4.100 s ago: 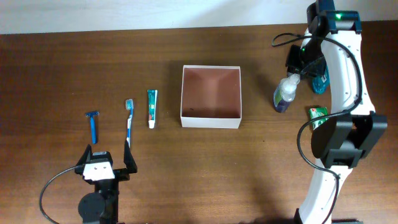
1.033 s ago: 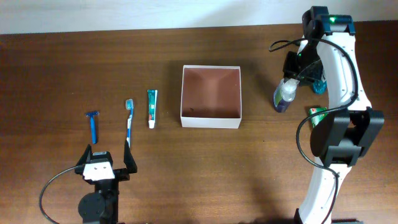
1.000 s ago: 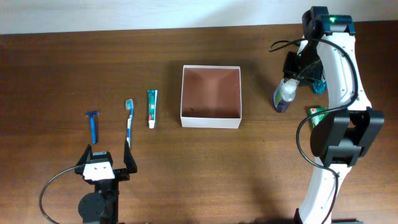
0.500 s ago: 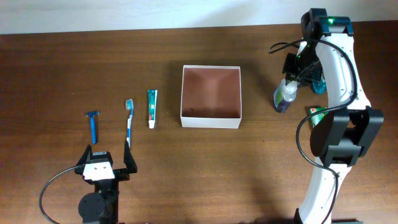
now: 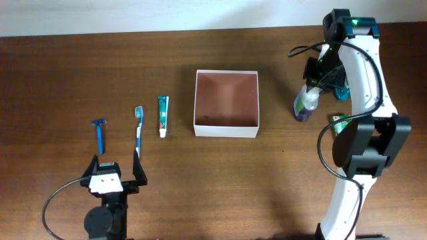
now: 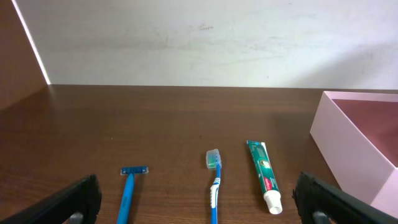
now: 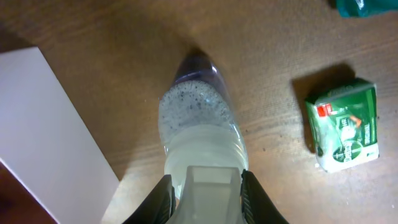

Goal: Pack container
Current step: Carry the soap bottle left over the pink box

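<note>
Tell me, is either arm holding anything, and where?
The right gripper pinches the bottle by its white cap; the left gripper is open and empty.

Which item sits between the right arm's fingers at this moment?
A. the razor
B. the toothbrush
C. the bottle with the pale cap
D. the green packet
C: in the right wrist view the fingers sit on either side of the pale cap of the bottle, while the green packet lies apart on the table.
</note>
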You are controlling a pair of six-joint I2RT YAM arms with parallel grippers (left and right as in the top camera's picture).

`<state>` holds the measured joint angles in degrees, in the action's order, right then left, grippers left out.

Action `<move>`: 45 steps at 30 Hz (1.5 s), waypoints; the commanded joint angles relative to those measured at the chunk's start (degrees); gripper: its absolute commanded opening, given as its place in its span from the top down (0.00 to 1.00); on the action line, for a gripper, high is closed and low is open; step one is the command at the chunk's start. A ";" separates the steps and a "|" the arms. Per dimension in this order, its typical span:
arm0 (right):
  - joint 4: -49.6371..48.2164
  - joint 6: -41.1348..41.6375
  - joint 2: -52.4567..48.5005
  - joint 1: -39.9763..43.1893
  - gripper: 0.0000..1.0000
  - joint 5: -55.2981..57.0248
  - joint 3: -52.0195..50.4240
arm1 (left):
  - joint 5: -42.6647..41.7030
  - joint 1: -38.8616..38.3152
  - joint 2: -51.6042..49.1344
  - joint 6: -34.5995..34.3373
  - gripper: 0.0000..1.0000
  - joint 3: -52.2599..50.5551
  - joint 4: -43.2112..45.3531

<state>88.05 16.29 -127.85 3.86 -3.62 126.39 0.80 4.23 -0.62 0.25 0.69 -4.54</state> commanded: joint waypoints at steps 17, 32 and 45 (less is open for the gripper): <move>9.29 0.83 1.20 -3.58 0.80 -14.49 22.86 | -0.61 -0.22 0.33 0.68 0.01 -0.17 -0.24; 9.27 12.11 2.64 -14.69 0.80 -8.66 29.83 | -0.61 -0.22 0.33 0.68 0.01 -0.15 -0.24; 8.85 22.73 0.57 -25.40 0.79 7.67 29.46 | -0.61 -0.22 0.33 0.68 0.01 -0.15 -0.24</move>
<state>96.97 35.97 -128.44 -20.14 -2.00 154.52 0.82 4.23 -0.62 0.25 0.69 -4.54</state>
